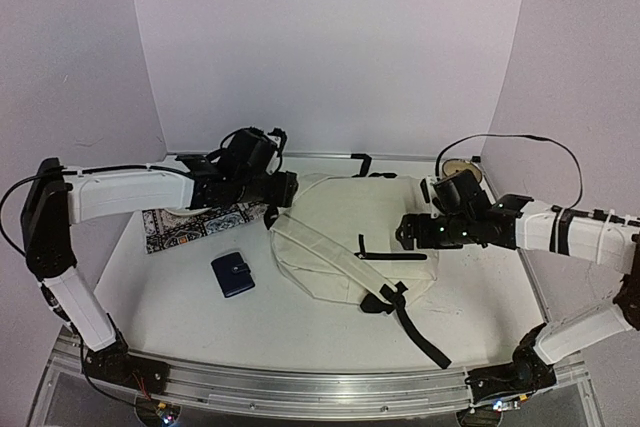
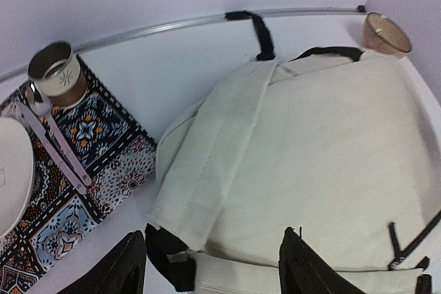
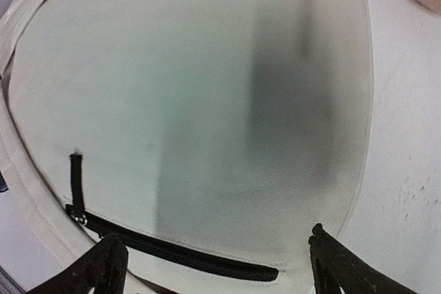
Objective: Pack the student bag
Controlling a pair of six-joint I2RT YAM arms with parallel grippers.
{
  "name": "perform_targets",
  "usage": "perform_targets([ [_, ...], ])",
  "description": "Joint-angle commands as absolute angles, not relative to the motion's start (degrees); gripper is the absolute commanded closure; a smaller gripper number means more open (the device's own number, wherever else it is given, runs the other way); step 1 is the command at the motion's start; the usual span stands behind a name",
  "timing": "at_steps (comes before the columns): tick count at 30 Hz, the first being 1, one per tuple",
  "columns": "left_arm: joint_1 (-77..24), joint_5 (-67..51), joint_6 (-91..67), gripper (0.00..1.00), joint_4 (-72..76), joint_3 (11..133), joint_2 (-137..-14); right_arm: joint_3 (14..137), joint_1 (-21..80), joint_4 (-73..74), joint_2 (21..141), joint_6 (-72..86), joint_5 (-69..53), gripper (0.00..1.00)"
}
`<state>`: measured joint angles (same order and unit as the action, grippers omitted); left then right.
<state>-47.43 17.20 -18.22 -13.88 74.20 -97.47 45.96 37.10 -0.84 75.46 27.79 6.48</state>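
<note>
The student bag (image 1: 345, 232) is a cream fabric backpack lying flat in the middle of the table, black straps trailing toward the near edge. It fills the left wrist view (image 2: 324, 149) and the right wrist view (image 3: 207, 101). A closed black zipper (image 3: 172, 251) runs across its near part. My left gripper (image 1: 275, 209) is open and empty just above the bag's left edge, over a cream strap end with a black tab (image 2: 169, 259). My right gripper (image 1: 404, 232) is open and empty over the bag's right side, its jaws straddling the zipper's end.
A navy wallet (image 1: 232, 274) lies left of the bag. A patterned mat (image 2: 89, 170) at the far left carries a cup (image 2: 55, 70), a spoon (image 2: 55, 139) and a white plate (image 2: 10, 170). A brown bowl (image 1: 461, 167) stands at the back right.
</note>
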Motion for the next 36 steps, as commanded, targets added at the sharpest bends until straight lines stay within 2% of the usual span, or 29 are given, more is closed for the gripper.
perform_targets([
  [1, -53.0, 16.8, -15.9, 0.33, -11.2, 75.5, -94.8, 50.0, 40.8, 4.9, 74.9, 26.9, 16.3, 0.08],
  [6, -55.6, 11.3, -15.6, 0.39, -10.3, 78.9, -102.0, 53.5, 43.4, 5.6, 79.2, 26.2, 15.9, 0.10],
  [12, -56.0, 10.7, -14.7, 0.44, -9.7, 78.4, -107.1, 57.6, 45.8, 5.4, 84.5, 26.0, 15.1, 0.15],
  [25, -64.5, 17.2, -21.8, 0.46, -9.7, 58.6, -95.3, 63.8, 49.3, 5.3, 93.8, 26.7, 12.6, 0.22],
  [36, -61.8, 23.9, -30.7, 0.31, -11.0, 59.5, -91.0, 67.2, 52.3, 9.7, 97.8, 27.4, 15.5, 0.31],
])
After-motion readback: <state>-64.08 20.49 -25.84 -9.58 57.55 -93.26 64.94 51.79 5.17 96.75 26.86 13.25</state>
